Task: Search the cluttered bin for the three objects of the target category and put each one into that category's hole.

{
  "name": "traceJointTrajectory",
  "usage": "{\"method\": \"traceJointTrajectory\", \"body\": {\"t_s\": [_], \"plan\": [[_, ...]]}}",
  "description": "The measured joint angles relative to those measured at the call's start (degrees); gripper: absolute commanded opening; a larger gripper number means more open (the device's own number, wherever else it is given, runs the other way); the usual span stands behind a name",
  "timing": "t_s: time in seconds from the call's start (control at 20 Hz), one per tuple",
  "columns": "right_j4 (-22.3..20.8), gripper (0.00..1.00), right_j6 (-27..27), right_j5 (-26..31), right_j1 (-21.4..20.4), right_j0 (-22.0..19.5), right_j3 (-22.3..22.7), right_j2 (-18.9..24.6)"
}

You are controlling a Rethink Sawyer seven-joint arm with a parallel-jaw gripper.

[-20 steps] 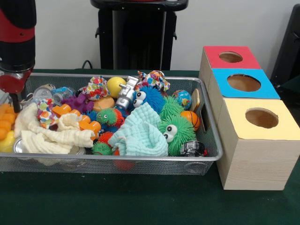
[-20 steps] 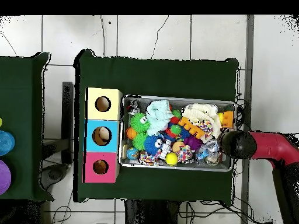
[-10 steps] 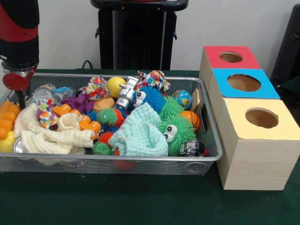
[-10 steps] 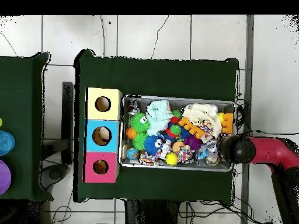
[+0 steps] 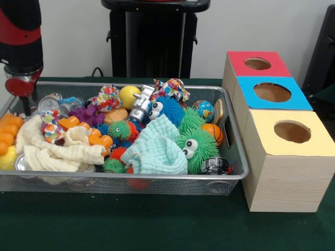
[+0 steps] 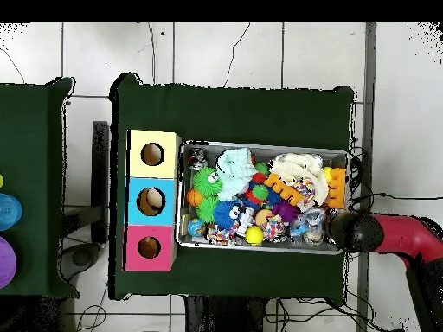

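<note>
My arm (image 5: 21,36) is hanging over the left end of the wire bin (image 5: 157,180) in the front view, above the bin's far corner. My gripper (image 5: 24,104) is showing only as a thin dark tip below the red wrist, and I cannot tell whether it is wide or narrow, or whether it is carrying anything. In the overhead view my arm (image 6: 394,235) is reaching in from the right, and its black end is sitting over the bin's right edge.

The bin is holding a heap of toys: a mint cloth (image 5: 156,149), a cream cloth (image 5: 63,151), a green fuzzy ball (image 5: 196,146), a blue fuzzy ball (image 5: 165,109), a yellow ball (image 5: 128,95), a silver robot figure (image 5: 140,104) and orange blocks (image 5: 6,133). I cannot tell which items belong to the target category.

Three boxes are standing in a row just beside the bin's right end: a red box (image 5: 261,73), a blue box (image 5: 293,99) and a yellow box (image 5: 314,146), each with a round hole in its top.
</note>
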Motion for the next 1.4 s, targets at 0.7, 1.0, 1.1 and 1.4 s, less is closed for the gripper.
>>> {"method": "traceJointTrajectory", "body": {"t_s": [0.7,1.0,1.1,1.4], "plan": [[0.0,1.00,0.0,0.0,0.0,1.3,0.0,-0.1],[0.0,1.00,0.0,0.0,0.0,1.3,-0.1,-0.1],[0.0,1.00,0.0,0.0,0.1,1.4,-0.2,-0.1],[0.0,1.00,0.0,-1.3,0.1,1.7,-1.0,-0.1]]}}
